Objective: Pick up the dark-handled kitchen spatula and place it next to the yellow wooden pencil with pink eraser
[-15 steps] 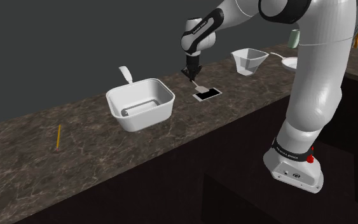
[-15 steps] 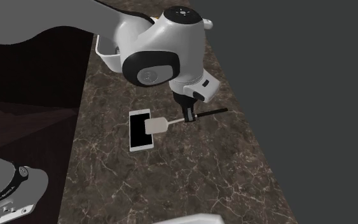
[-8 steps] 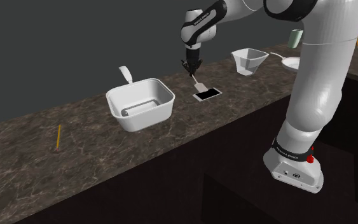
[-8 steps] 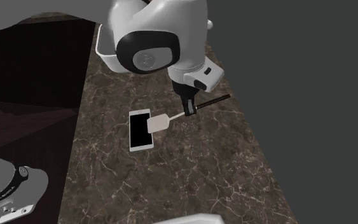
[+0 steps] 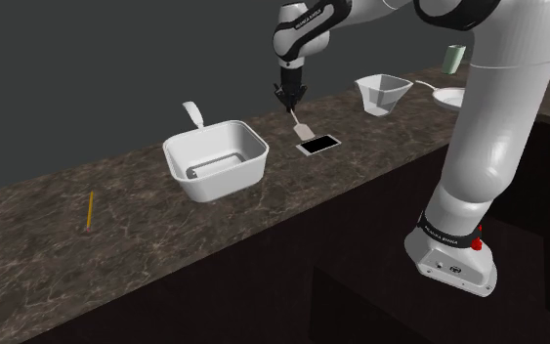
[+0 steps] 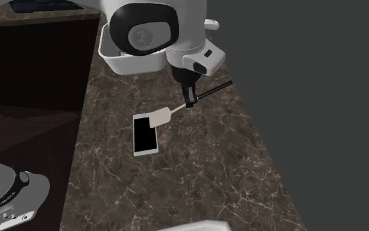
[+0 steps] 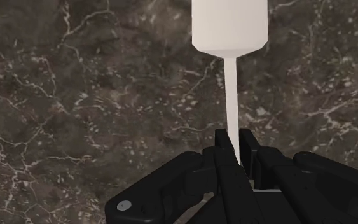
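Observation:
The spatula (image 5: pixel 300 124) hangs in the air above the dark marble counter (image 5: pixel 146 220), its pale blade (image 6: pixel 160 117) lower than its dark handle (image 6: pixel 214 91). My gripper (image 5: pixel 287 96) is shut on its thin white shank (image 7: pixel 233 108), where the shank meets the handle; the blade (image 7: pixel 229 25) sticks out ahead of the fingers (image 7: pixel 224 153). The blade hovers over the edge of a phone (image 6: pixel 145 135) lying flat on the counter. The yellow pencil (image 5: pixel 89 208) lies far off towards the shoulder view's left, beyond a white tub.
A white square tub (image 5: pixel 216 158) with a scoop handle stands between the spatula and the pencil. A white measuring jug (image 5: pixel 384 94) and a white dish (image 5: pixel 447 97) stand at the shoulder view's right. The counter's front edge drops to dark cabinets.
The gripper has risen with the spatula in it, lifting it clear of the counter. The blade now hangs higher over the phone.

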Robot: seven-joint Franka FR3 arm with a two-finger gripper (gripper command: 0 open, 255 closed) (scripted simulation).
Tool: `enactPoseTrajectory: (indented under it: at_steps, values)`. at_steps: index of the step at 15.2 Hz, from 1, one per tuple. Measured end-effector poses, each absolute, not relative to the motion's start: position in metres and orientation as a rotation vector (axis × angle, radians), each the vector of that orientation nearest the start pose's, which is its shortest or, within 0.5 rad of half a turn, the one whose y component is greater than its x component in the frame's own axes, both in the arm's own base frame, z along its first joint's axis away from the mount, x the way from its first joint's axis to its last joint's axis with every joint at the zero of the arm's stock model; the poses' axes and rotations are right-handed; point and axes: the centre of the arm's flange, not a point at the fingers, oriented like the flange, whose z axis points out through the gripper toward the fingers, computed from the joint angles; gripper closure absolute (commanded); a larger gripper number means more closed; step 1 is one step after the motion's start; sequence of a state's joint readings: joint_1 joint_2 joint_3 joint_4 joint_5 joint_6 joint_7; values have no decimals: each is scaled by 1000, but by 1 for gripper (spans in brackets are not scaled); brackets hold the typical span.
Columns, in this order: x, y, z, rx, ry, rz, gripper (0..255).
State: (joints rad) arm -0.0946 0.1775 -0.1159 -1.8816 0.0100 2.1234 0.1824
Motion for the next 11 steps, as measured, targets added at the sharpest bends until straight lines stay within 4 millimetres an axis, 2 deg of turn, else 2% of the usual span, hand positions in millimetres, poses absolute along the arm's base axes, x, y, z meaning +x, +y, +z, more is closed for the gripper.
enactPoseTrajectory:
  at_steps: [11]
  values:
    - [596,20,423,-3091,618,-102,255]
